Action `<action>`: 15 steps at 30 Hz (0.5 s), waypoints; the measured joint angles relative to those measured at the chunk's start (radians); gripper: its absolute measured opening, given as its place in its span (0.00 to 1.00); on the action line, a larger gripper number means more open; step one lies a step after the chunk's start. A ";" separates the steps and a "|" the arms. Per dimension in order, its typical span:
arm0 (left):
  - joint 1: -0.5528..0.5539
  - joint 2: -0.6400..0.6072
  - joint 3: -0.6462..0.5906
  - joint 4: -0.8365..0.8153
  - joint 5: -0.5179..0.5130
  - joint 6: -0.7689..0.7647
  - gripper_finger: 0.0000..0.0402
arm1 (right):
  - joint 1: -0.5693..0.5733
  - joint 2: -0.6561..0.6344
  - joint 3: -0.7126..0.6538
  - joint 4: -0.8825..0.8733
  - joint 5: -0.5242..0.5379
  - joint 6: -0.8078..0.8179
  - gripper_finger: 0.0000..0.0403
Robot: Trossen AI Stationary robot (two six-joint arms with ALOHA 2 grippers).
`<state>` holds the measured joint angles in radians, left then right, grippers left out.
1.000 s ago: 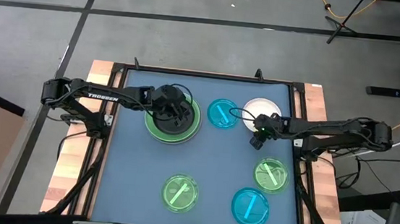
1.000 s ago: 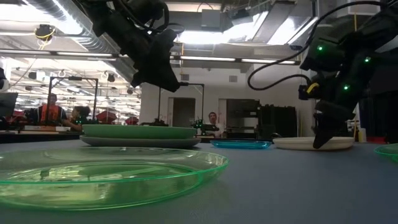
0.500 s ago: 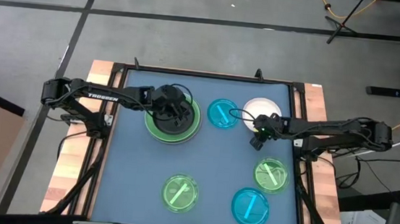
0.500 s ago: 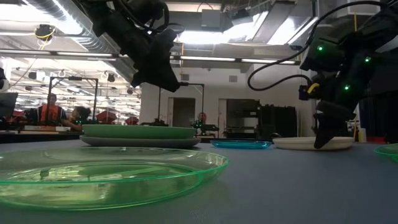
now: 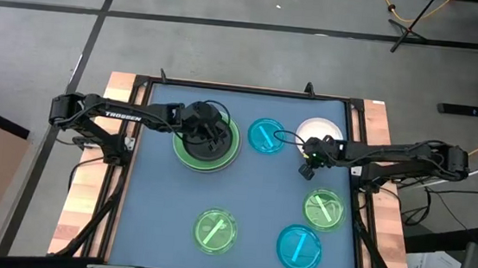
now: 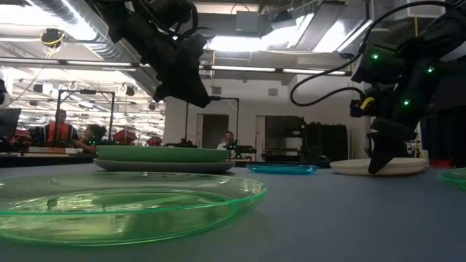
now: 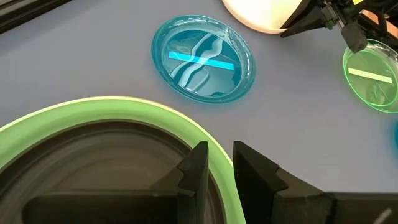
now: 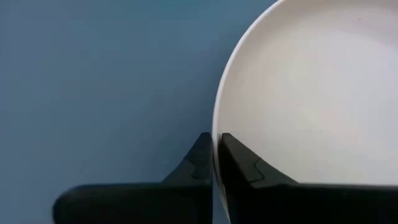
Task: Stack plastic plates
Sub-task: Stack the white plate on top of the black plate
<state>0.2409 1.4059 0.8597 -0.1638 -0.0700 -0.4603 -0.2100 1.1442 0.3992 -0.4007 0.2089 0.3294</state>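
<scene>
A stack stands at the table's far left: a black plate [image 5: 204, 141] on a light green plate [image 5: 233, 142] on a grey plate [image 6: 160, 166]. My left gripper [image 7: 219, 163] hangs above this stack, slightly open and empty. My right gripper [image 8: 214, 152] is shut on the small white plate [image 5: 319, 128] at the far right. Two translucent blue plates [image 5: 265, 136] [image 5: 299, 248] and two translucent green plates [image 5: 215, 231] [image 5: 324, 208] lie flat on the table. My right gripper pinches the white plate's rim [image 8: 217, 134] on the plate's near-left side, one finger inside the plate and one outside. The fingers come from above, pointing down. The plate [image 6: 378, 167] sits low and about level on the table.
The blue table mat [image 5: 155, 205] has bare room at its near left and in the middle. A dark frame and wooden side boards [image 5: 84, 216] border the table. People stand in the room far behind the table.
My right gripper has closed on the white plate's rim, and the white plate has slid a little toward the far right. My left gripper has kept still above the stack.
</scene>
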 joint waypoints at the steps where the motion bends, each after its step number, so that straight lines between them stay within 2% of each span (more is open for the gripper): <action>1: 0.000 0.000 0.000 0.000 0.000 0.000 0.17 | 0.000 0.000 0.000 0.000 0.000 0.000 0.02; 15: 0.000 0.000 0.000 0.000 0.000 0.000 0.17 | 0.000 -0.001 0.000 0.000 0.008 -0.051 0.00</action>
<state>0.2409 1.4059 0.8600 -0.1639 -0.0700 -0.4603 -0.2100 1.1435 0.3992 -0.4007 0.2170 0.2781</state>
